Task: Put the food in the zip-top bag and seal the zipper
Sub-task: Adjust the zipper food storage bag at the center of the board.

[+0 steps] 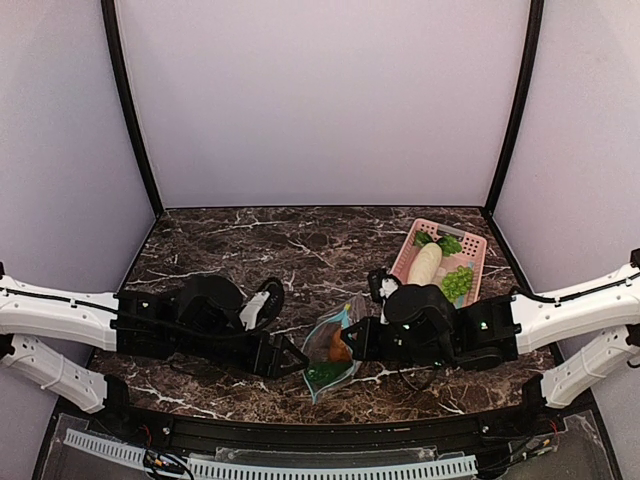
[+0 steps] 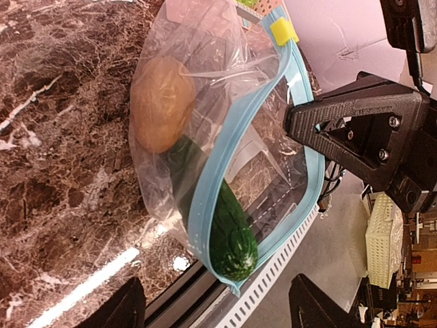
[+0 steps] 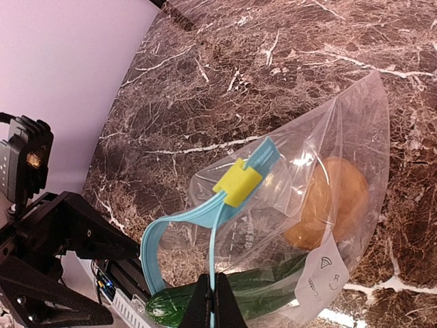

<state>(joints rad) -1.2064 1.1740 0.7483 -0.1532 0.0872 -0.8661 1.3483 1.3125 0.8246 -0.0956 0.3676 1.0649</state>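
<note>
The clear zip-top bag (image 1: 322,340) rests near the table's front between my two grippers. Inside it are a round brown-orange lump (image 2: 160,102) and a dark green toy vegetable (image 2: 231,232), whose end shows through the open mouth. The teal zipper (image 2: 205,195) gapes in a loop, with a yellow slider (image 3: 237,183) at one end. My right gripper (image 3: 214,304) is shut on one lip of the zipper (image 3: 213,260). My left gripper (image 2: 218,307) stands open just short of the bag's mouth, with nothing between its fingers. A white label (image 3: 323,279) shows on the bag.
A pink basket (image 1: 404,250) at the back right holds a white radish (image 1: 425,263), green grapes (image 1: 458,282) and a leafy piece. A perforated white rail (image 2: 273,287) runs along the table's front edge. Purple walls enclose the table.
</note>
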